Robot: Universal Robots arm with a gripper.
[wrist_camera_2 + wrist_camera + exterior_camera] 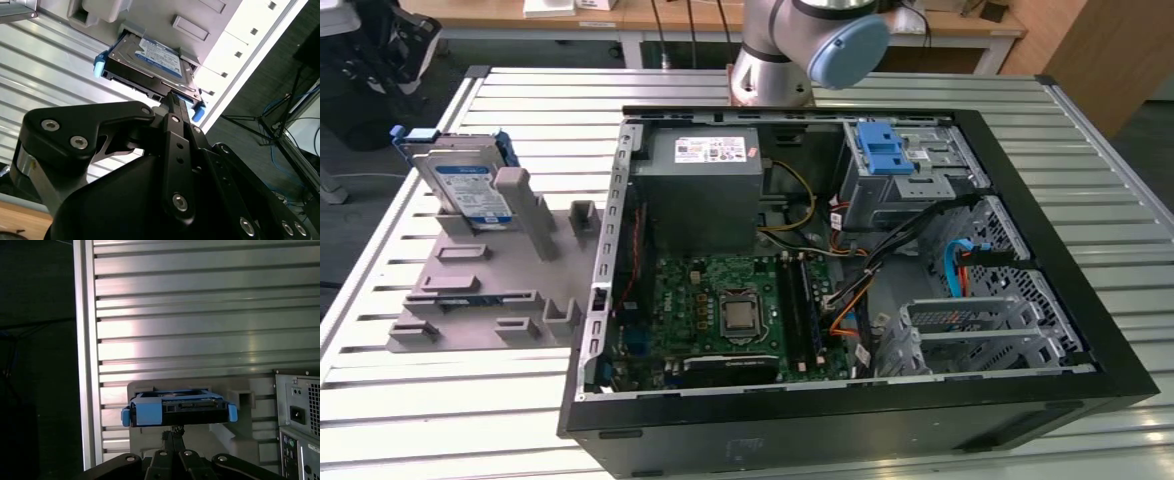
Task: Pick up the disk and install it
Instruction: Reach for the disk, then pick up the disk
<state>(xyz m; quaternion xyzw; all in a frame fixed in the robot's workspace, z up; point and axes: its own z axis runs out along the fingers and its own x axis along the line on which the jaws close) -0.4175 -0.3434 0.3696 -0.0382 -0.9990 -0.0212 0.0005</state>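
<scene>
The gripper point(173, 431), closed narrow and empty, points straight at the disk point(180, 410), apart, standing on edge, long side crosswise, in its grey stand point(260, 395)

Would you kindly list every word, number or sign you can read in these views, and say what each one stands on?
On the disk: the label's print is too small to read.
On the white sticker of the grey box: blurred, unreadable.
On the motherboard: markings too small to read.
No text can be quoted.
</scene>
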